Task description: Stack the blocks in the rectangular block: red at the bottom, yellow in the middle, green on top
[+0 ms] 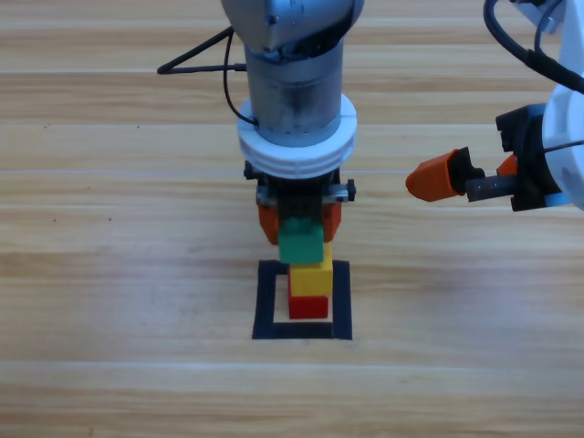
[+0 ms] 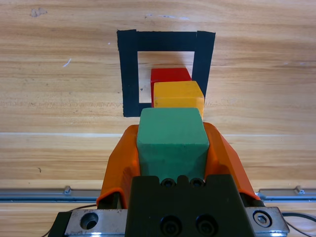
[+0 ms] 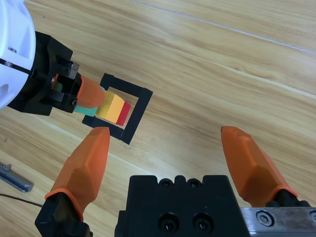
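2 of 3 blocks are placed: yellow [image 1: 311, 277] sits on red [image 1: 308, 306] inside the rectangular block [image 1: 265, 301]. The left gripper [image 1: 301, 224] clamps green [image 1: 301, 243] just at 12 o'clock of the stack, not yet set down. The right gripper [image 1: 438, 176] waits at 3 o'clock, jaws spread, empty.

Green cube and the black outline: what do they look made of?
Green cube: looks like matte foam or soft plastic, going by its rounded edges, no shine and faintly grainy faces; can't tell which. Black outline: flat tape stuck on the wood, since its strips overlap at the corners with uneven cut ends.
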